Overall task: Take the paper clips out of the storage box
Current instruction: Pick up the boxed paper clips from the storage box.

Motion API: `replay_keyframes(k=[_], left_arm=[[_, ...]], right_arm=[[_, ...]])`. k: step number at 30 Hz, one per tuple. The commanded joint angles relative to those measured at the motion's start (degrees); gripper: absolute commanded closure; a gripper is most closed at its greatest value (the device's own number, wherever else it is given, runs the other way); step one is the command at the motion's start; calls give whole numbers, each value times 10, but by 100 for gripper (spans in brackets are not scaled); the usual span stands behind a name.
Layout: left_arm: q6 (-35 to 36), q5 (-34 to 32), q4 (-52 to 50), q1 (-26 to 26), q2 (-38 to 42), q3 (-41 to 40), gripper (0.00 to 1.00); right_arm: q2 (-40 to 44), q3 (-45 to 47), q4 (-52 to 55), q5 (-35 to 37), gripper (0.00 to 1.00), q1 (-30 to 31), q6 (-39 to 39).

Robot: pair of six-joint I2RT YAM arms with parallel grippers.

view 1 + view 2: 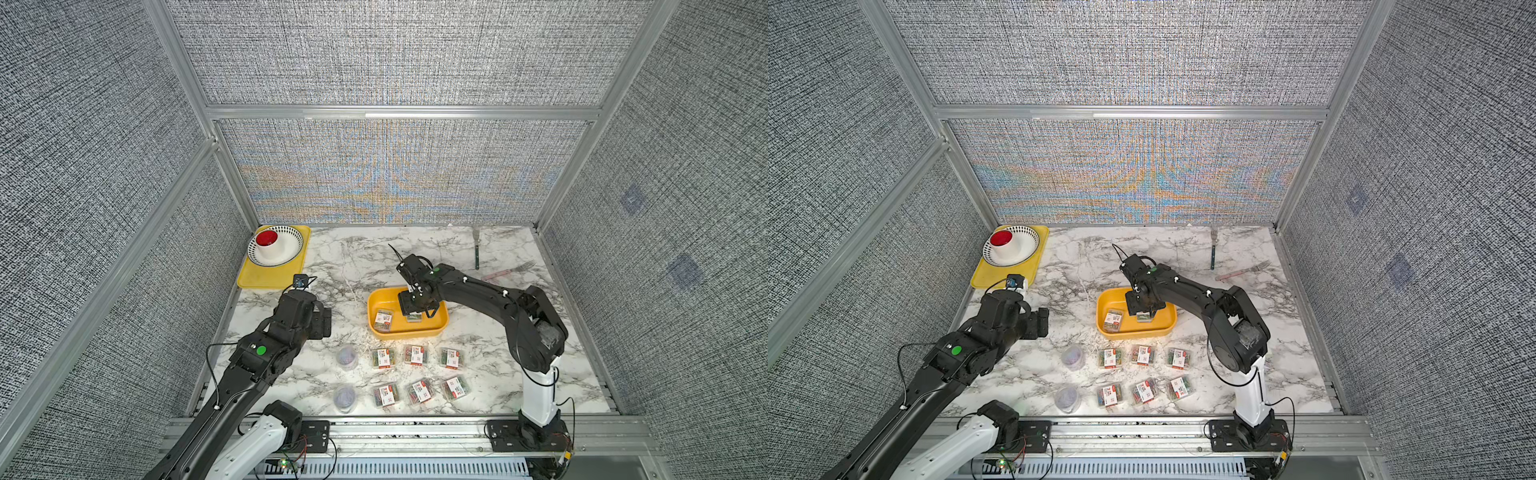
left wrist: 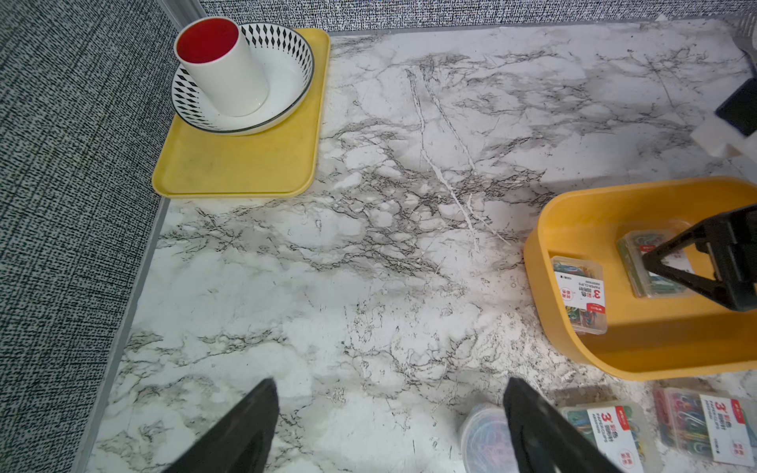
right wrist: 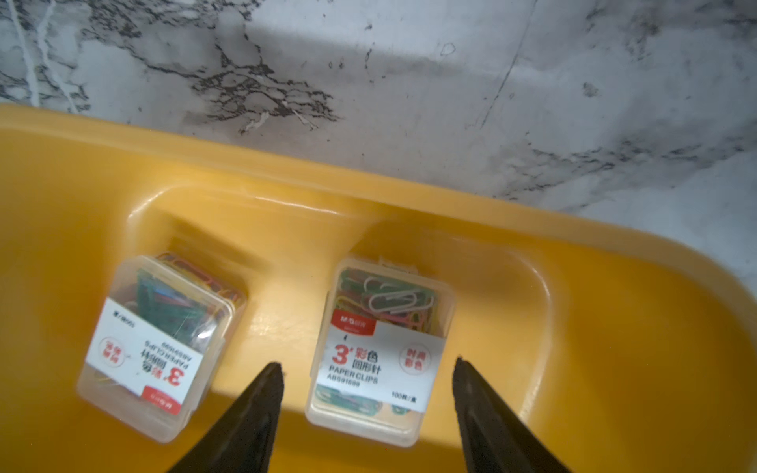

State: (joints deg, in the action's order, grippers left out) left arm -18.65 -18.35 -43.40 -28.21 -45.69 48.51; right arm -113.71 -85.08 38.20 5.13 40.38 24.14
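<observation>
Looking mostly done: two round tubs (image 1: 347,356) and six labelled boxes (image 1: 415,354) of paper clips sit in rows on the table (image 1: 332,266) in front of the storage box (image 1: 440,328). Two are left inside, a left box (image 3: 155,348) and a middle box (image 3: 381,352). The left gripper (image 2: 391,383) hovers over bare table left of the storage box, jaws wide apart and empty. The right gripper (image 3: 368,364) dips into the storage box, fingers apart either side of the middle box, not clamped.
</observation>
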Motion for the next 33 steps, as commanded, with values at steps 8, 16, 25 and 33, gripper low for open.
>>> replay_keyframes(k=[8, 16, 25, 33], left_arm=[[0, 6, 16, 1, 10, -1, 11], [-2, 2, 18, 1, 31, -3, 11], [-1, 2, 18, 2, 41, -3, 11], [-4, 3, 20, 1, 45, -4, 11]], right_arm=[[-14, 18, -31, -5, 37, -3, 24], [-9, 24, -32, 2, 48, -3, 25], [63, -9, 15, 37, 58, 3, 44], [241, -11, 73, 89, 57, 23, 135]])
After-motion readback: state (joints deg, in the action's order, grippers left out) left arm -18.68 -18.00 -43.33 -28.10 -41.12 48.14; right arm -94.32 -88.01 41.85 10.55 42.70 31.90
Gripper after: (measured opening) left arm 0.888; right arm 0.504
